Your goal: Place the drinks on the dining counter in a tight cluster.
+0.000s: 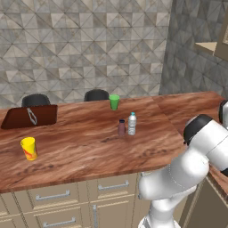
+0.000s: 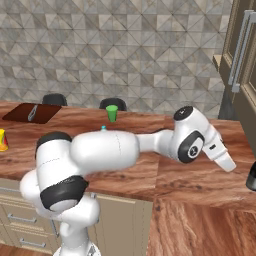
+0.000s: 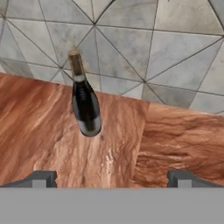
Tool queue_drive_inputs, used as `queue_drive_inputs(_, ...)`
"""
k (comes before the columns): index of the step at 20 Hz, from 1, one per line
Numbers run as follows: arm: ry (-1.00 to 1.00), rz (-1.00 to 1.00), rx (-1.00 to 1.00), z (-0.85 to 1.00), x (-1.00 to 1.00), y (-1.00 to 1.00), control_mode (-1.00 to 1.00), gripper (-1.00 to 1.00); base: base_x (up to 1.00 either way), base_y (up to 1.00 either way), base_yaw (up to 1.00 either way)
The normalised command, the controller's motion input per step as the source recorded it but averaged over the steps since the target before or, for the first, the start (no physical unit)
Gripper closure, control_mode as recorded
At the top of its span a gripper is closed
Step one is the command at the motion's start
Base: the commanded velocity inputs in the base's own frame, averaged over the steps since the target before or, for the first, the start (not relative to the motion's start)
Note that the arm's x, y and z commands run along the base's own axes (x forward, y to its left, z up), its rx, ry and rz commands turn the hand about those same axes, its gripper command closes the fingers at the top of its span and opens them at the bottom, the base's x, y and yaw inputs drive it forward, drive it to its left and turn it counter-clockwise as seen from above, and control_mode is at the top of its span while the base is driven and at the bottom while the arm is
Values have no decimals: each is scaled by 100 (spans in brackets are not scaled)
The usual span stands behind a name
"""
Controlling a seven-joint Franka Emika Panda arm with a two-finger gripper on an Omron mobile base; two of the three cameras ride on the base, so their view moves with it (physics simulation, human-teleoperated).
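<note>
The wine bottle [image 3: 85,103] stands upright on the dining counter [image 3: 48,144], dark with a slim neck and a brownish cap, close to the tiled back wall [image 3: 144,39]. In the hand view it sits ahead of the gripper [image 3: 111,178] and a little toward the left fingertip, with bare wood between them. The two fingertips [image 3: 41,178] are set wide apart and hold nothing. In the right base view a dark shape at the far right edge of the counter [image 2: 252,177] is probably this same bottle, well apart from the other drinks.

Taking the wine bottle as the landmark, the maroon-brown bottle [image 1: 121,127] and the teal-capped water bottle [image 1: 132,123] stand far off along the counter, just beside each other or perhaps touching; which of the two cannot be told. That pair already looks like the start of a cluster. The green cup [image 1: 114,102] is a little beyond them toward the wall, and further still from the wine bottle are the yellow cup with the red mark [image 1: 29,148] and a dark cutting board [image 1: 30,116] with a utensil on it.

As a judgement, two of three drinks are grouped. What remains is to close on the wine bottle, carry it across and set it tight against the pair.
</note>
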Motion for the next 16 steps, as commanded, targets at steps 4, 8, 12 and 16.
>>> queue_drive_inputs(4, 0, 10, 0, 0, 12, -26, -100, -100, 0, 0, 0)
queue_drive_inputs(8, 0, 5, 0, 0, 9, -31, -100, -100, 0, 0, 0)
queue_drive_inputs(12, 0, 4, 0, 0, 18, -25, -100, -100, 0, 0, 0)
queue_drive_inputs(16, 0, 4, 1, 0, 19, -25, -100, -100, 0, 0, 0)
